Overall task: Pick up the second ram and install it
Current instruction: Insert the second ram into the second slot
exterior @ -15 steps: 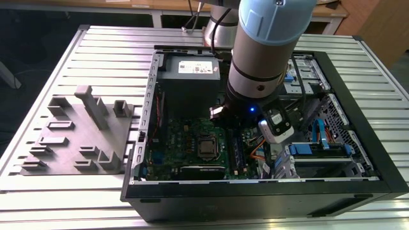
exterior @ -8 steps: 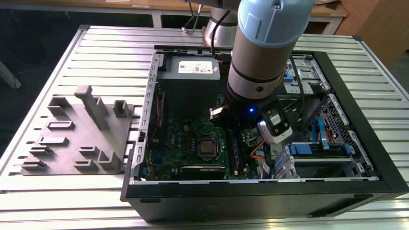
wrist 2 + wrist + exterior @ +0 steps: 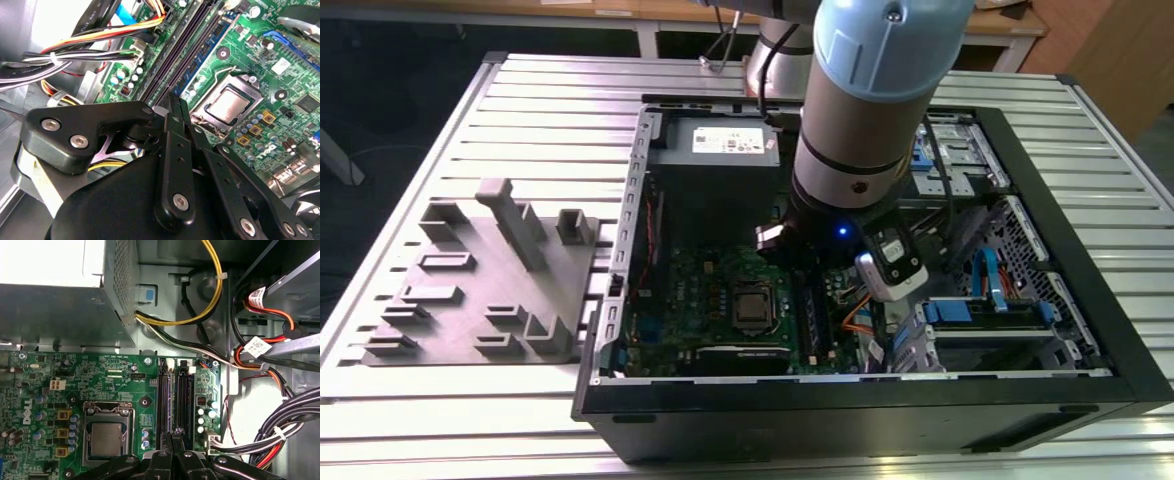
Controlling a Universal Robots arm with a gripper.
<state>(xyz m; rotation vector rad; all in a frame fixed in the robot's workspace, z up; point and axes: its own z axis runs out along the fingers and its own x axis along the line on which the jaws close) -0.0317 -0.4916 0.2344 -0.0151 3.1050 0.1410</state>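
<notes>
My gripper (image 3: 173,100) hangs inside the open computer case (image 3: 854,400), low over the green motherboard (image 3: 115,375). In both wrist views its black fingers (image 3: 166,456) are drawn together, and their tips sit right at the long black memory slot rails (image 3: 175,395) beside the processor socket (image 3: 106,437). The second ram is hidden: I cannot make out a blue strip between the fingers or in the rails. In the exterior view the arm's grey wrist (image 3: 854,150) covers the fingers.
Bundled cables (image 3: 280,435) run close beside the slots, and the power supply box (image 3: 716,148) sits just behind them. Drive cages with blue tabs (image 3: 987,310) fill the case's side at the exterior view's right. A grey parts holder (image 3: 487,285) stands on the slatted table outside the case.
</notes>
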